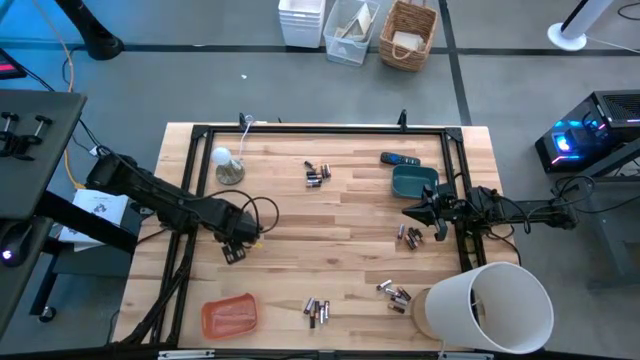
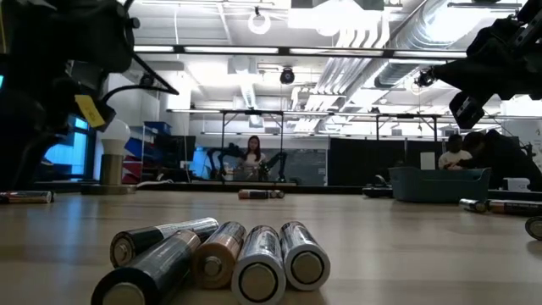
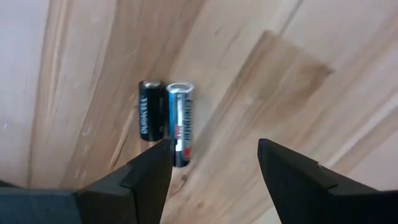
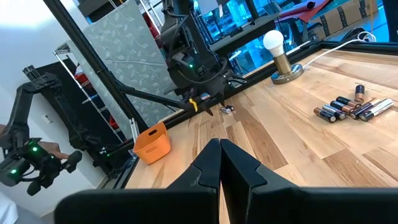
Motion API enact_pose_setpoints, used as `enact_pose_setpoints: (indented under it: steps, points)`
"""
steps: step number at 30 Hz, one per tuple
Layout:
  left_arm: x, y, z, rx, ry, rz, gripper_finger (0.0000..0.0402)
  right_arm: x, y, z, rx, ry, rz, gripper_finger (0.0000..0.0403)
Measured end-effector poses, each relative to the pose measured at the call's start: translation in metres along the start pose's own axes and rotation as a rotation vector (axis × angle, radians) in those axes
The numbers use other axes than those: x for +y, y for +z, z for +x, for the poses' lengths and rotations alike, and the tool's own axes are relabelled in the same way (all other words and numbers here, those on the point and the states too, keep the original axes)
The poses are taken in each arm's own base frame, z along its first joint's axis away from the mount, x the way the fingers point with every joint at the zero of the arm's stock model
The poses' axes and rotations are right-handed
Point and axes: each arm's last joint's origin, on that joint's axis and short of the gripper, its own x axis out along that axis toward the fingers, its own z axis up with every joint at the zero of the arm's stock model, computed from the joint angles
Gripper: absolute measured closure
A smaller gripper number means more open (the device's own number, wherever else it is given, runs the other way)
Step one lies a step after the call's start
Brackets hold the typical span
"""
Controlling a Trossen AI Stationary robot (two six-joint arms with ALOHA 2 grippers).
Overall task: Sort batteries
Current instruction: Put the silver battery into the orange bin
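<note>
Wooden table (image 1: 340,240): batteries (image 1: 317,174) in clusters at 12, 3 and 6 o'clock. Left tool (image 3: 211,171) spread over two cells (image 3: 165,118) at 9; right tool (image 4: 219,163) pressed together, idle. Rigid, smooth, roll-prone; pinch mid-barrel.

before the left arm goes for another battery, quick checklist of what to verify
1. Left gripper open: ok, fingers spread wide above the wood.
2. Nothing held between its fingers: ok, the gap shows only table and the end of a battery lying on it.
3. The two batteries lie flat, side by side and touching: ok, though one sits close to a fingertip, so lift straight up.
4. Right gripper out of the way: ok, shut and parked near the teal bin, far across the table.
5. Next targets visible: ok, the loose cluster beside the orange tray is unobstructed.
6. Which group each cell type belongs to: cannot tell.
</note>
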Motion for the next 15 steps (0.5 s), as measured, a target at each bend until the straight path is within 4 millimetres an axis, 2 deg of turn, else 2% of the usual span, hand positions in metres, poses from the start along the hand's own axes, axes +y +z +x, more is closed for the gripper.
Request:
enact_pose_setpoints:
  steps: [5,11,15]
  points:
    - [0.002,-0.002,0.012,0.02,-0.045,-0.006,0.0184,0.0,0.0,0.0,0.0,0.0,0.0,0.0402]
    - [-0.001,0.0,0.013,-0.004,-0.084,0.0,0.0201,0.0,0.0,0.0,0.0,0.0,0.0,0.0402]
    - [0.0,0.002,0.013,-0.059,-0.032,-0.01,0.0241,0.0,0.0,0.0,0.0,0.0,0.0,0.0402]
